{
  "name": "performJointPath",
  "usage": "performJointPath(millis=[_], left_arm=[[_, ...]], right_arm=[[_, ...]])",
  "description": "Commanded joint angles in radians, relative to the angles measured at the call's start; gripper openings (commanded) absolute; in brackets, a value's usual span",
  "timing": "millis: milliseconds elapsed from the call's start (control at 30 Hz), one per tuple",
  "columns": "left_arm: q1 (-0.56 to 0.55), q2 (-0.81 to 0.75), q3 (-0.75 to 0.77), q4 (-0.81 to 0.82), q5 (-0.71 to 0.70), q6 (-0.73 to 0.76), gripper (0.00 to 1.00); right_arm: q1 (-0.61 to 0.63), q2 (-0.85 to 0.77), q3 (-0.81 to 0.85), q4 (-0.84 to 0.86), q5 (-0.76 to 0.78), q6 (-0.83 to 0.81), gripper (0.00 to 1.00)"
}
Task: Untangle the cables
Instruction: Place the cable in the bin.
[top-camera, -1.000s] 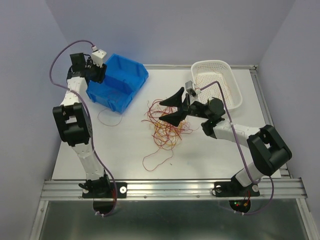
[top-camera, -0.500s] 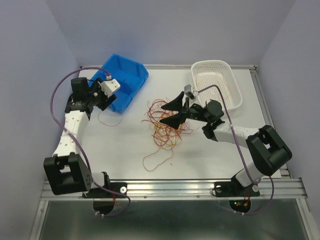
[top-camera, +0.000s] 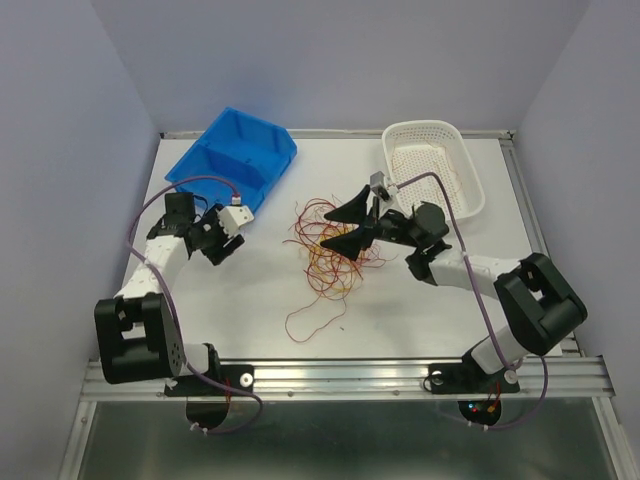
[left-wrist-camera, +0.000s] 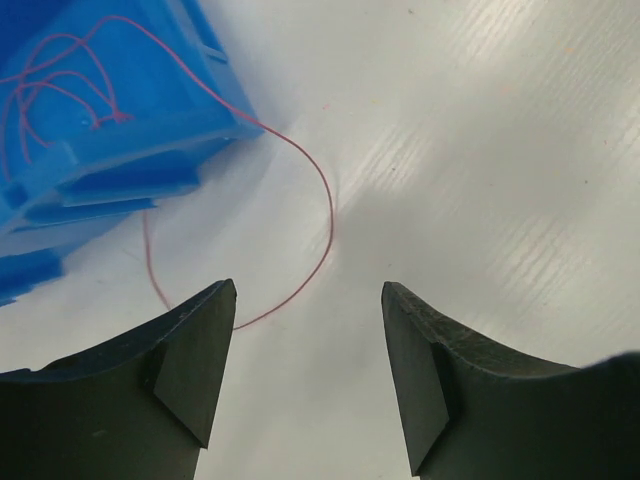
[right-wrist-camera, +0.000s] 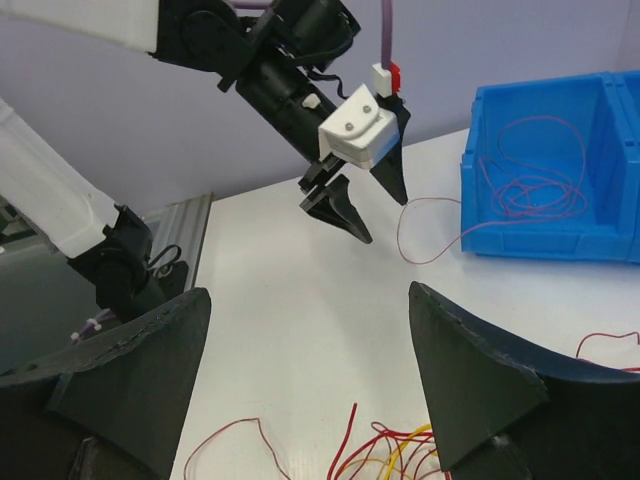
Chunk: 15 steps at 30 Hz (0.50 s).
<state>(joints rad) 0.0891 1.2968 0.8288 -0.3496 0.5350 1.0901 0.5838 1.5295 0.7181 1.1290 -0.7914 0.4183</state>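
1. NEAR EDGE: An aluminium rail (top-camera: 350, 372) carries both arm bases along the front of the white table (top-camera: 420, 310). The tabletop between the rail and the wires lies open.
2. A single red loop (top-camera: 312, 316) lies on its own, just nearer than the main heap.
3. MID-TABLE: The cables (top-camera: 330, 252), hair-thin strands of dark red and yellow-orange, sit in a curly heap well clear of every table edge.
4. The right gripper (top-camera: 325, 226) hangs over the heap's right side with its jaws spread wide and nothing held. Its wrist camera shows strands lying just below the fingers.
5. The left gripper (left-wrist-camera: 308, 290) sits low over bare table, jaws well apart and empty. A red strand (left-wrist-camera: 325, 200) trails over the wall of the blue bin (top-camera: 270, 140) onto the table and curves just beyond the fingertips.
6. FAR SIDE: The bin, with more red wire inside, stands at the far left. A white basket (top-camera: 425, 125) stands at the far right, close to the table's edge.
7. A second ago the left gripper was up at the bin with its arm raised. It is now folded down in front of the bin. The right gripper and the heap have barely shifted.
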Motion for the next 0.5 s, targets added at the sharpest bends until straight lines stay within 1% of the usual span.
performJointPath(millis=[0,100,167,467], left_arm=[[-0.025,0.073,0.023,0.017,0.017,-0.039,0.7],[-0.041,0.139,0.027,0.06,-0.004,-0.024,0.68],[-0.042,0.189,0.05,0.06,-0.012,-0.016,0.64],[-0.048,0.344,0.131,0.069,-0.013,-0.047,0.56]], right_arm=[[0.004,-0.054,-0.039,0.02,0.017,-0.023,0.85],[0.004,-0.066,-0.051,0.02,0.017,-0.024,0.85],[0.002,-0.08,-0.06,0.018,0.015,-0.026,0.85],[0.002,-0.14,-0.097,0.009,0.018,-0.039,0.86]])
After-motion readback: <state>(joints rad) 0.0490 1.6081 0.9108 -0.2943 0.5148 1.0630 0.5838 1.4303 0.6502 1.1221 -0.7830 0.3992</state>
